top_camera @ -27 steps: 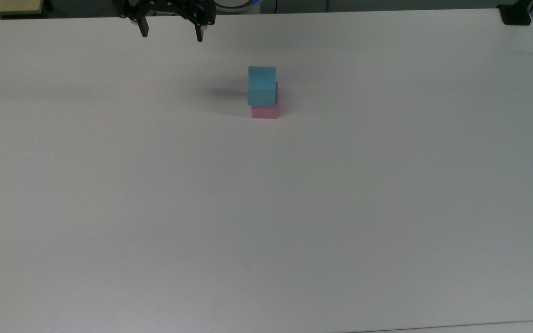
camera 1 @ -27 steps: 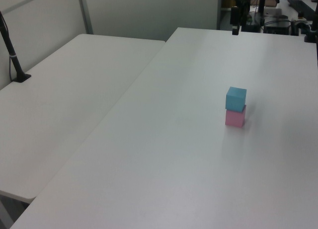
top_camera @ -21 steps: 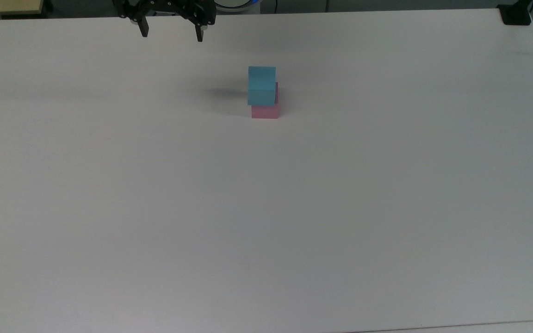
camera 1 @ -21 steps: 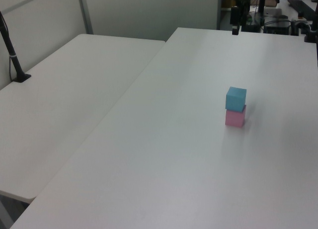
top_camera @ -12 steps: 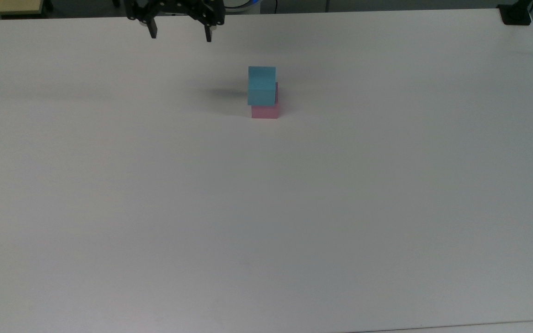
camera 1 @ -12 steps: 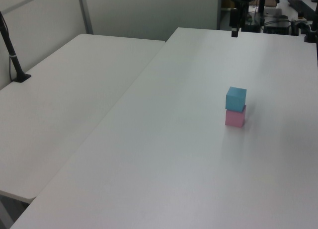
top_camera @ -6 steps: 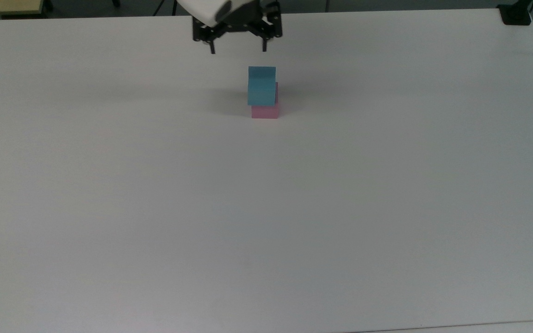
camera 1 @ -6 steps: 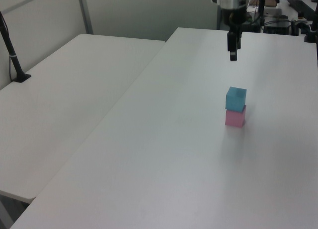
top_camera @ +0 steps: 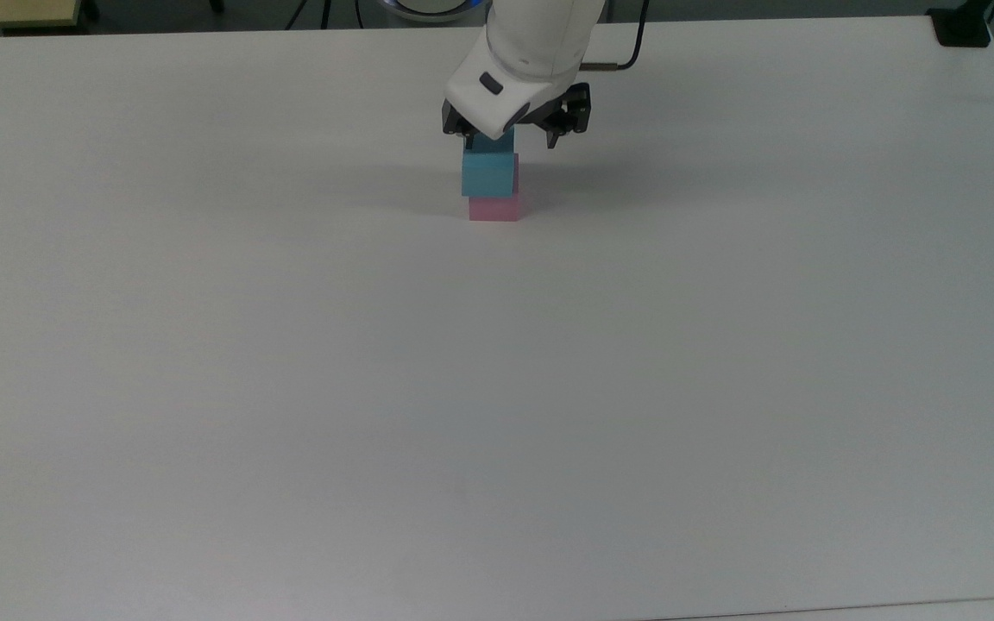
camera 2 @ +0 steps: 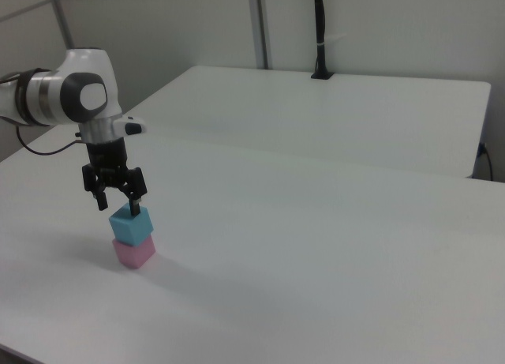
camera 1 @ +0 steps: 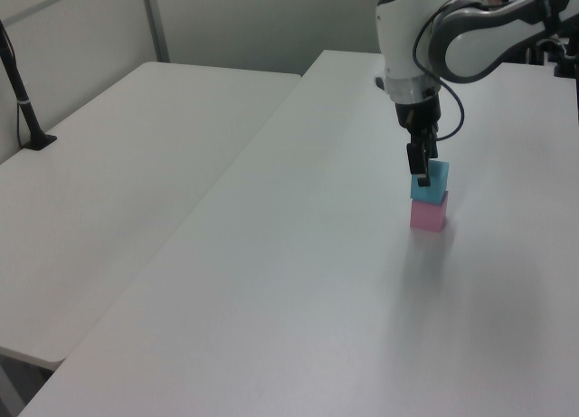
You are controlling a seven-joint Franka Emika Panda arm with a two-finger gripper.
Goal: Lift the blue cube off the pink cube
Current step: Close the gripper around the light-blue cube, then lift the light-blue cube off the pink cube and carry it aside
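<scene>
Hovering: the gripper (camera 2: 117,204) is poised just above the blue cube (camera 2: 130,223), jaws spread apart and grasping nothing
Stack: the blue cube is seated on the pink cube (camera 2: 134,252), slightly offset, on the white table (camera 2: 331,253)
Reason for pose: the fingers are judged to be spread wider than the cube so that its sides can be straddled
Surroundings: a second table (camera 1: 118,155) is butted alongside; a black post (camera 2: 320,32) is clamped at a far edge
Obstacles: none are seen near the stack; the pink cube could be nudged during the grasp
</scene>
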